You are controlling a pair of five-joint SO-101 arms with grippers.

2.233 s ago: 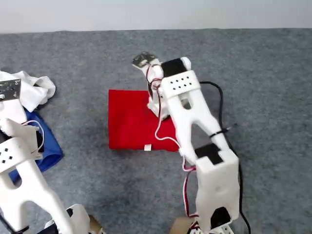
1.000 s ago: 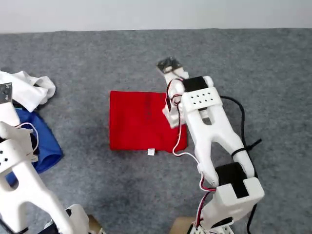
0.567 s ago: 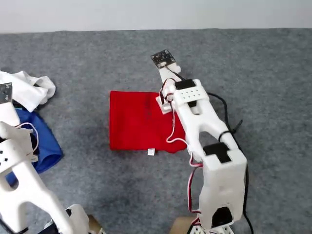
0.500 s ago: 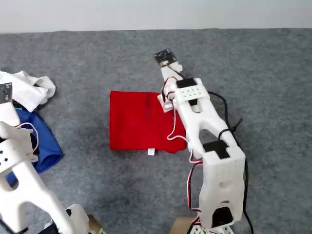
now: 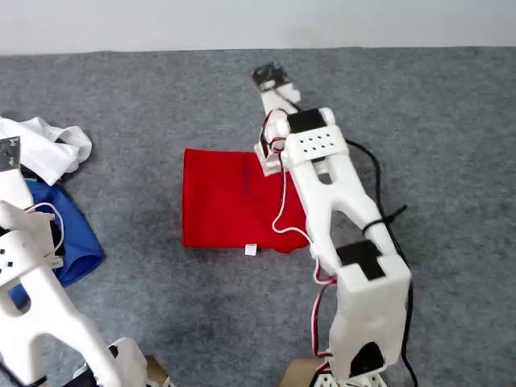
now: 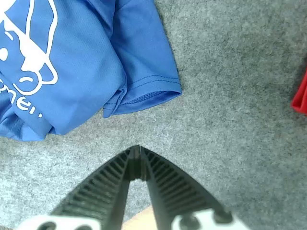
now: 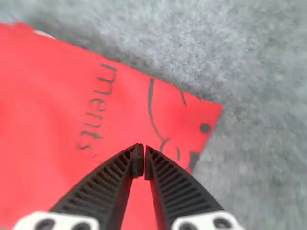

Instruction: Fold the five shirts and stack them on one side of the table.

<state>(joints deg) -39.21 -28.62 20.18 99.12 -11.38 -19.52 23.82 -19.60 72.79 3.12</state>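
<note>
Red shirt (image 5: 226,205) lies mid-counter (image 5: 161,322), folded into a flat rectangle with dark print showing. The right arm (image 5: 322,177) crosses its right edge, jaws clenched on nothing over the far corner. Blue shirt (image 5: 81,242) and white shirt (image 5: 56,145) lie crumpled at the left by the left arm (image 5: 32,306), whose jaws are also clenched and empty.

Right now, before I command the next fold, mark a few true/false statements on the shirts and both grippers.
1. The red shirt lies folded flat mid-table. True.
2. The right gripper is wide open. False: its jaws are shut, over the red shirt.
3. The left gripper holds the blue shirt. False: it is shut over bare table beside that shirt.
4. A white shirt lies crumpled next to the blue shirt. True.
</note>
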